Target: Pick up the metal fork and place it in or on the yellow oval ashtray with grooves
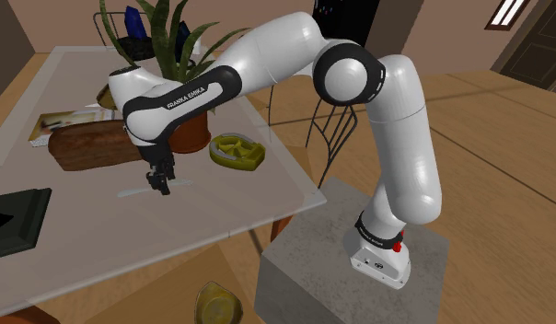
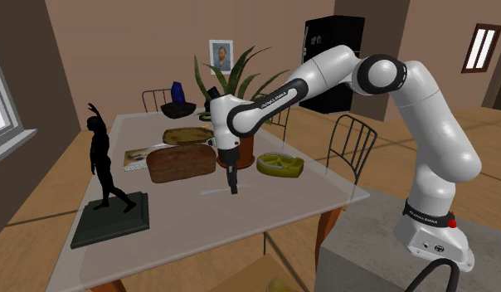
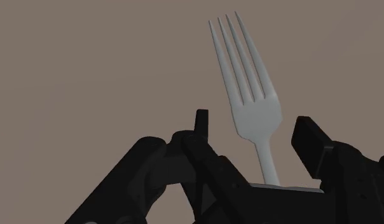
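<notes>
The black gripper [image 3: 255, 127] straddled the slim neck of the pale grey 4-tined fork [image 3: 245, 76], which lay flat on the pale surface [image 1: 221, 212]. The jaws were spread and touched nothing. Closing squarely across that neck seemed wise. The shoulder view added the yellow oval grooved ashtray [image 1: 237, 152], near the gripper.

gripper [image 1: 159, 181] points down at glass table [image 1: 83, 262], low over pale fork [image 1: 133, 192]. yellow ashtray [image 1: 236, 152] near it, brown loaf [image 1: 87, 147] just behind.
</notes>
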You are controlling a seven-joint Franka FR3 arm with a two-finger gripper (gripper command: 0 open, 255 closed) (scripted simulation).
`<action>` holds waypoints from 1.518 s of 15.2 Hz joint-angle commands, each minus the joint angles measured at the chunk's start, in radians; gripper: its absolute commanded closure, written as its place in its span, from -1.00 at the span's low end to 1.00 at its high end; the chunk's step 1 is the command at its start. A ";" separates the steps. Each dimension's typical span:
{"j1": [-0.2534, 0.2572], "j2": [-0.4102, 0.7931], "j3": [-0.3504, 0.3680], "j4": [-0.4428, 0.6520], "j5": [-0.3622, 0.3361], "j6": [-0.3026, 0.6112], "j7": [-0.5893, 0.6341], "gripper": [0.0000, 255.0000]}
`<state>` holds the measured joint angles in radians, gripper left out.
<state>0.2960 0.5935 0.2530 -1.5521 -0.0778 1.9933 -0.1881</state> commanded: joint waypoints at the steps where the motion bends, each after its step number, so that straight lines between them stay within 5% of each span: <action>1: 0.000 0.000 0.000 0.000 0.000 0.000 0.000 1.00; 9: 0.000 0.000 0.000 0.000 0.000 0.000 0.000 1.00; 23: -0.004 -0.071 0.011 0.081 0.017 -0.151 -0.002 1.00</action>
<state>0.2918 0.5254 0.2630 -1.4780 -0.0619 1.8529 -0.1911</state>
